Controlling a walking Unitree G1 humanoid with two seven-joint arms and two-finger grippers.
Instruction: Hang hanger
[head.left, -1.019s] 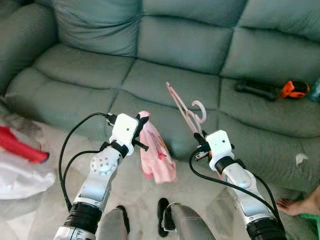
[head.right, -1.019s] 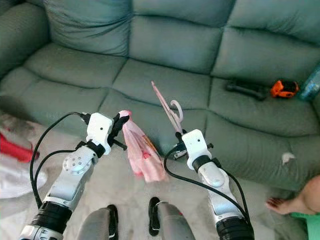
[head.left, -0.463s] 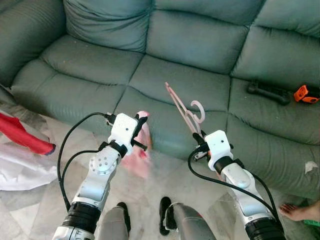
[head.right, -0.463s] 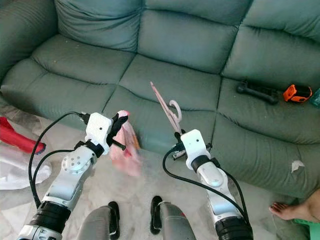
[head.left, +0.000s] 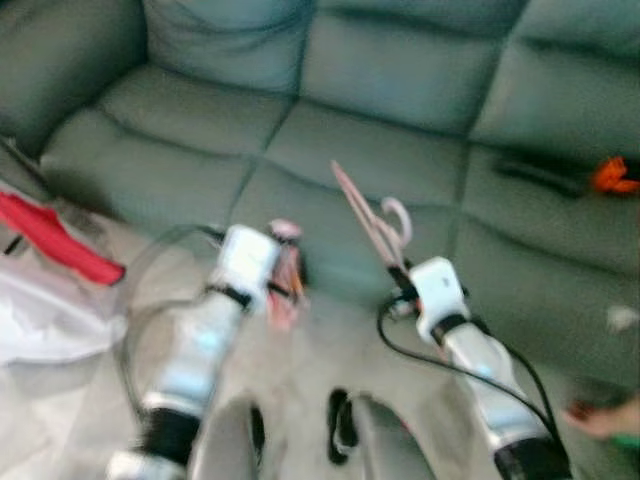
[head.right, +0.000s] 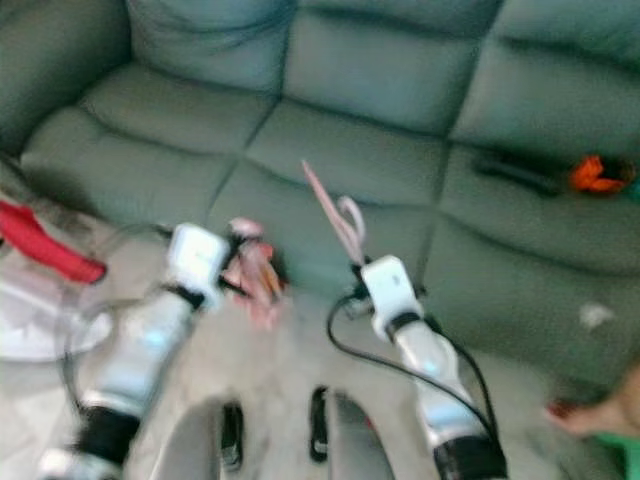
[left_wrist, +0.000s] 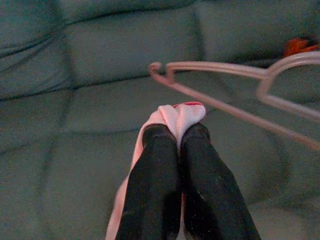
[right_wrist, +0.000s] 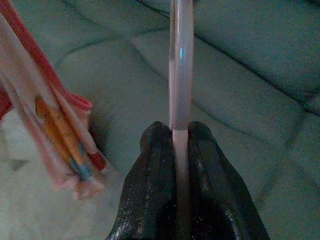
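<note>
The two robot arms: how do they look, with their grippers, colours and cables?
Both arms are silver, jointed tubes with black collars lower down. Each wrist ends in a white, boxy housing. The left gripper and the right gripper each have two long, black, rounded fingers. A black cable loops beside the right arm, and another, blurred, beside the left arm.

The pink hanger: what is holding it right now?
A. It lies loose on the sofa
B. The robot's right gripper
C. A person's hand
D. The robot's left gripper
B. The right gripper has its black fingers shut on the pink hanger, while the left gripper pinches a pink garment instead.
</note>
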